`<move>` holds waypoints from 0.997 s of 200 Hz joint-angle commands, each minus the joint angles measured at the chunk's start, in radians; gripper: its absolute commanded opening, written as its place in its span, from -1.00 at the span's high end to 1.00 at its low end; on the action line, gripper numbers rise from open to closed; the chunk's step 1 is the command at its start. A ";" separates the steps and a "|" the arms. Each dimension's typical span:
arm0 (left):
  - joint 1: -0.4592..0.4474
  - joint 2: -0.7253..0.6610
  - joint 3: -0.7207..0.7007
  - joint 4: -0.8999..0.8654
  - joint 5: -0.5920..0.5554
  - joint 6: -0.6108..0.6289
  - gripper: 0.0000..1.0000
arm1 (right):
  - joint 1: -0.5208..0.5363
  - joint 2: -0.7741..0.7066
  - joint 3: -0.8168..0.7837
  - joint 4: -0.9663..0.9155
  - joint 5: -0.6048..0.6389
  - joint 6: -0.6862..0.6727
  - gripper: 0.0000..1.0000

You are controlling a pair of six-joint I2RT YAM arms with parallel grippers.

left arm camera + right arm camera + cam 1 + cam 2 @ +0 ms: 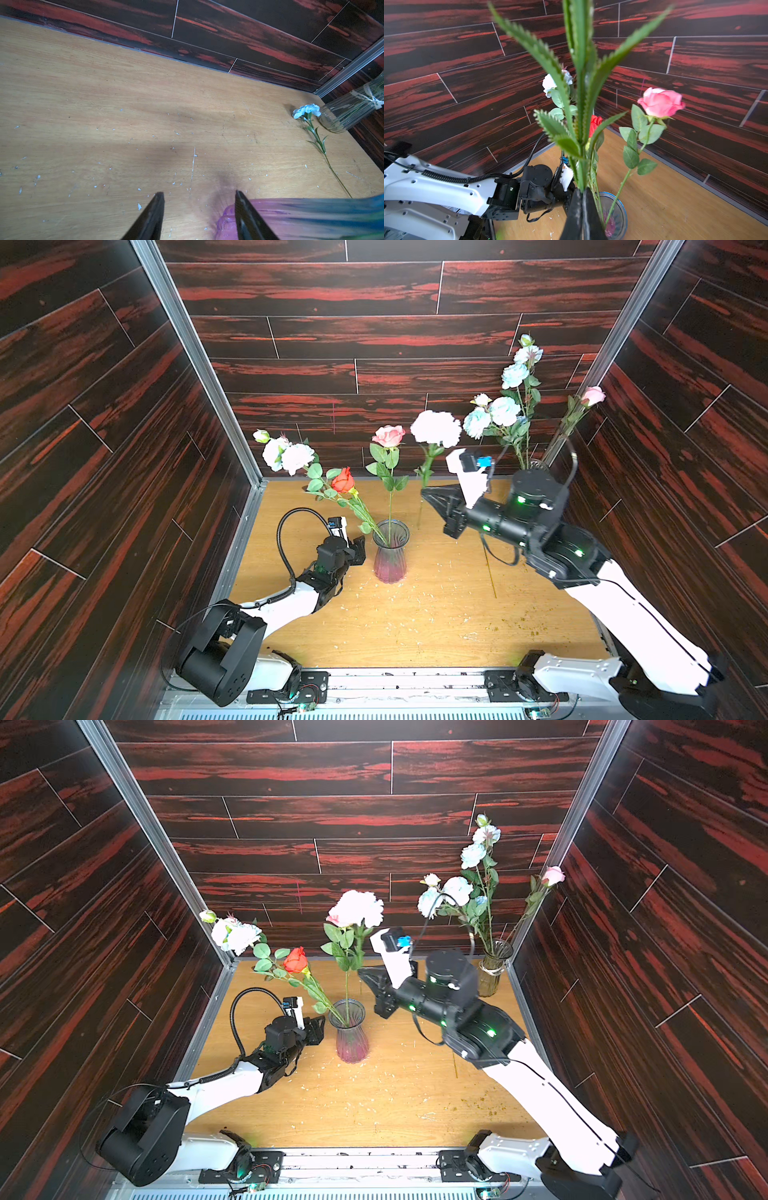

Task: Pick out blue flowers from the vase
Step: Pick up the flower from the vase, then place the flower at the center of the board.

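One blue flower stem [580, 104] rises upright above the right gripper [582, 192], pinched between its fingers; the left gripper [199, 193], fingers spread, sits beside the purple vase [280, 209].

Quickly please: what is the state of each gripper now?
Left gripper: open, holding nothing.
Right gripper: closed on the stem of the pale ruffled flower.

From my feed I see walls [374, 335] of dark red-black wood-grain panels on three sides, joined by aluminium corner posts [197, 360]. The pale plywood bench [415, 622] is brightly lit, scratched and speckled with white flecks [415, 597].
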 commanded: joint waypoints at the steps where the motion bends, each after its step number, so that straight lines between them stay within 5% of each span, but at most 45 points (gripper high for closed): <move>1: 0.002 -0.032 -0.015 0.022 -0.016 -0.002 -0.13 | 0.001 -0.053 -0.038 -0.069 0.136 0.000 1.00; 46: 0.002 -0.035 -0.019 0.026 -0.022 -0.004 -0.13 | -0.067 -0.142 -0.168 -0.129 0.345 0.026 1.00; 91: 0.002 -0.034 -0.021 0.030 -0.026 -0.005 -0.13 | -0.351 -0.108 -0.311 -0.180 0.152 0.118 1.00; 132: 0.002 -0.032 -0.019 0.026 -0.022 -0.005 -0.13 | -0.484 0.070 -0.360 -0.194 0.109 0.109 1.00; 199: 0.002 -0.024 -0.011 0.019 -0.018 -0.005 -0.13 | -0.535 0.458 -0.242 -0.172 0.095 0.069 1.00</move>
